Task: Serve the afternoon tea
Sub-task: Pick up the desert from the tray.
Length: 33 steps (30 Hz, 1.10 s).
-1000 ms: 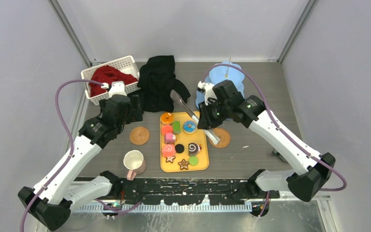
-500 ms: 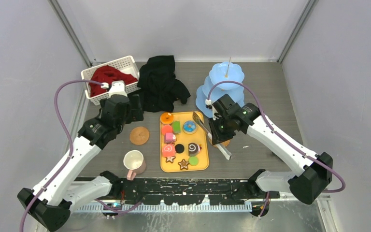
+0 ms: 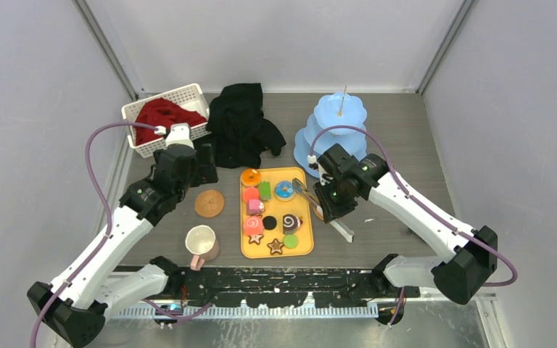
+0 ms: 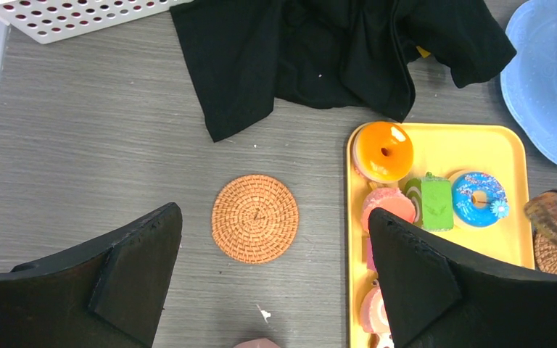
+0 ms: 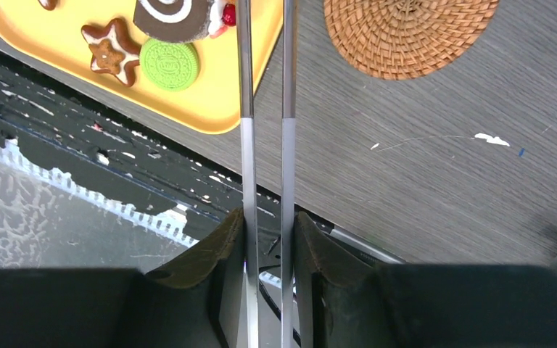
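The right gripper (image 5: 268, 226) has its jaws clamped on metal tongs (image 5: 288, 87) at the yellow tray's (image 4: 450, 148) right edge; the left gripper (image 4: 272, 221) holds its jaws wide apart above a coaster (image 4: 254, 218).

Grey table (image 3: 421, 130): basket (image 3: 181, 93) and black cloth (image 3: 239, 123) beyond left claw (image 4: 272, 214), coaster (image 3: 209, 204) under it, mug (image 3: 201, 241) nearer base. Tray (image 4: 471, 148) between claws. Stand (image 3: 341, 112) beyond right claw (image 5: 268, 221), second coaster (image 5: 406, 36) beside it.

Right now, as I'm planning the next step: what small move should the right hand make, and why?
Probably lower the tongs so their tips straddle the blue donut. The right hand grips the tongs, and their tips hover near the tray's right edge, close beside that donut.
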### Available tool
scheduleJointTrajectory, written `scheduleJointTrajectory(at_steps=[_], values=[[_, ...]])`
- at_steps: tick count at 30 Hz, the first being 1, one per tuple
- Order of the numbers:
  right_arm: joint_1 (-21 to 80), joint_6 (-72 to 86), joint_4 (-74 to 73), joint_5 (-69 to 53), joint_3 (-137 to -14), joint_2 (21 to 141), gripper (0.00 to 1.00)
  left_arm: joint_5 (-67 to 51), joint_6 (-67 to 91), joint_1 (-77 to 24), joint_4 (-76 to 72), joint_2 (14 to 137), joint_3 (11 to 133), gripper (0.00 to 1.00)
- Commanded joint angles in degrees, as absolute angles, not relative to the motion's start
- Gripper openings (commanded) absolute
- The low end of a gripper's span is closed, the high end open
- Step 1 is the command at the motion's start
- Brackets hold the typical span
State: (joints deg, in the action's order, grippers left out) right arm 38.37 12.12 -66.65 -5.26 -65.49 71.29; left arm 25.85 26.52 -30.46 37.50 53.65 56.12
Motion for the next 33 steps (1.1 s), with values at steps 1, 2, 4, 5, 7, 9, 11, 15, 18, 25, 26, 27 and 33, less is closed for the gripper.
scheduleJointTrajectory(at_steps=[1, 2, 4, 5, 7, 9, 11, 15, 18, 25, 26, 27, 33], values=[[39.58, 10.93, -67.58, -6.78, -68.41, 72.22, 0.33, 25.69, 25.84, -30.23, 33.63, 53.63, 56.67, 1.00], [39.85, 10.90, -67.70, -6.85, -68.40, 72.62, 0.34, 25.71, 25.76, -30.23, 33.60, 53.69, 56.77, 1.00], [40.53, 10.93, -67.72, -6.44, -68.55, 73.36, 0.34, 25.74, 25.69, -30.28, 33.46, 53.98, 56.93, 1.00], [40.89, 10.97, -67.74, -6.11, -68.68, 73.79, 0.35, 25.75, 25.60, -30.24, 33.42, 54.09, 56.95, 1.00], [41.39, 10.98, -67.84, -5.05, -68.86, 74.37, 0.35, 25.83, 25.54, -30.23, 33.40, 54.30, 57.01, 1.00], [41.73, 10.95, -67.83, -4.16, -69.19, 74.80, 0.34, 25.92, 25.43, -30.31, 33.35, 54.25, 56.91, 1.00], [41.94, 10.85, -67.67, -3.19, -69.50, 75.17, 0.35, 26.00, 25.36, -30.26, 33.25, 54.29, 56.67, 1.00], [42.24, 10.81, -66.47, -2.77, -69.60, 75.49, 0.38, 26.30, 25.32, -30.24, 33.17, 54.37, 56.43, 1.00], [42.36, 11.39, -65.45, -0.76, -69.67, 75.83, 0.39, 26.25, 25.31, -30.25, 33.06, 54.38, 56.27, 1.00], [42.35, 12.27, -58.01, 0.23, -68.73, 77.04, 0.38, 25.92, 25.27, -30.23, 32.32, 53.96, 55.46, 1.00], [42.36, 12.18, -57.14, 0.18, -68.73, 77.35, 0.39, 25.87, 25.04, -30.23, 32.34, 53.89, 55.58, 1.00], [42.35, 12.14, -56.20, 0.29, -68.71, 77.67, 0.39, 25.77, 24.62, -30.23, 32.20, 53.88, 55.51, 0.99], [42.32, 10.49, -56.46, 1.76, -70.00, 78.81, 0.40, 26.19, 24.03, -30.23, 31.76, 54.25, 56.53, 0.99]])
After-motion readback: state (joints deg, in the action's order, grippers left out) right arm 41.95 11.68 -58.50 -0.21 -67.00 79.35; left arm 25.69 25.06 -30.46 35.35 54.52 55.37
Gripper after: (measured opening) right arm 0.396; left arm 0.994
